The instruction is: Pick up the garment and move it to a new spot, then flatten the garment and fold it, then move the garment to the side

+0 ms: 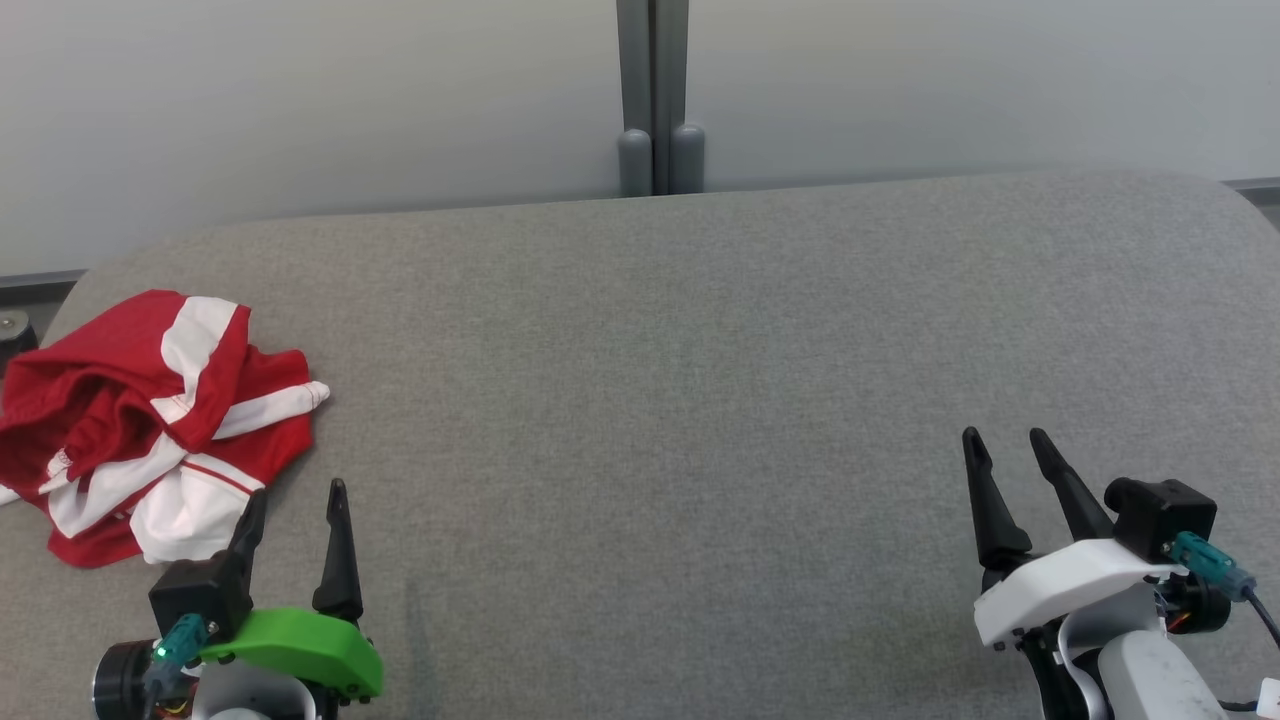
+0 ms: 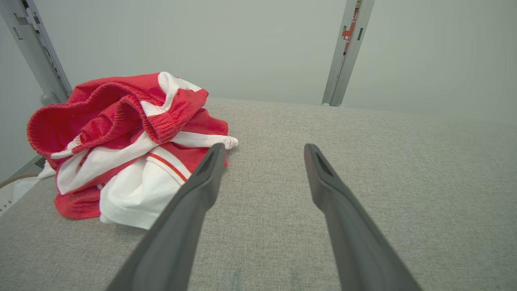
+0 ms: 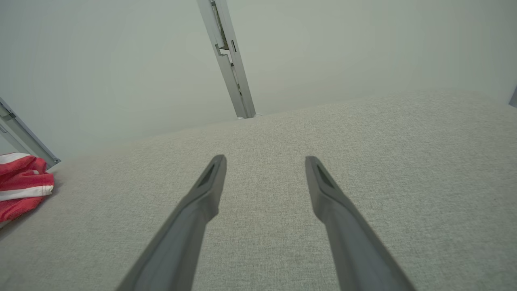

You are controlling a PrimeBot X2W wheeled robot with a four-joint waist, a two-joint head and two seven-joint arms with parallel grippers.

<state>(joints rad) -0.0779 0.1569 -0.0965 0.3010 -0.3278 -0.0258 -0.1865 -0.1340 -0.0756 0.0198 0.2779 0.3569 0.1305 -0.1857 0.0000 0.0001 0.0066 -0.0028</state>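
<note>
Two end effectors sit low over the grey fabric bench [image 1: 700,350], both with fingers spread and gripping nothing. Crumpled red-and-white shorts [image 1: 150,420] lie heaped just ahead and left of the left end effector [image 1: 297,492]; whether its left fingertip touches the white hem I cannot tell. The right end effector [image 1: 1004,435] is well apart, far right of the heap.

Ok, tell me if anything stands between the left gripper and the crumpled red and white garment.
Nothing visible does. The crumpled red and white cloth garment lies on the grey fabric-covered surface, just ahead and to the left of the open left gripper. At most a little bare grey fabric lies between them.
</note>
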